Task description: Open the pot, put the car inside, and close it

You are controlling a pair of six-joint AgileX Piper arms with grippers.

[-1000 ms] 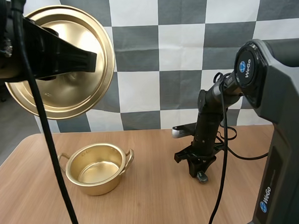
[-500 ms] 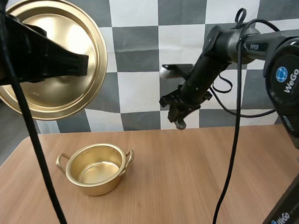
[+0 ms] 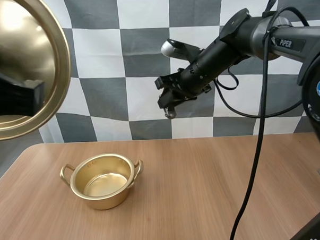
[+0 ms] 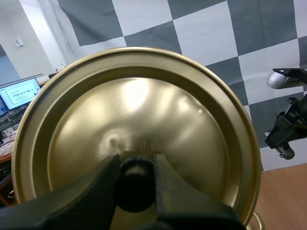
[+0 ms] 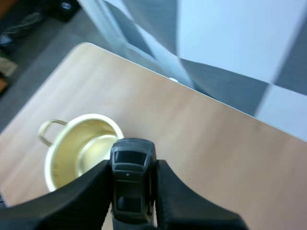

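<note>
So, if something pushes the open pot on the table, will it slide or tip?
The pot looks thin-walled and empty, so it is probably light and would likely slide on the smooth table. It is wide and low, so tipping seems unlikely. A push on one loop handle might turn it.

Shiny gold-coloured metal pot (image 3: 103, 181), smooth and reflective inside. Matching metal lid (image 4: 144, 105), with a soft satin sheen. Small car (image 5: 130, 184) of dark, slightly glossy plastic. Counter (image 3: 216, 192) of smooth, matt, light wood grain.
</note>
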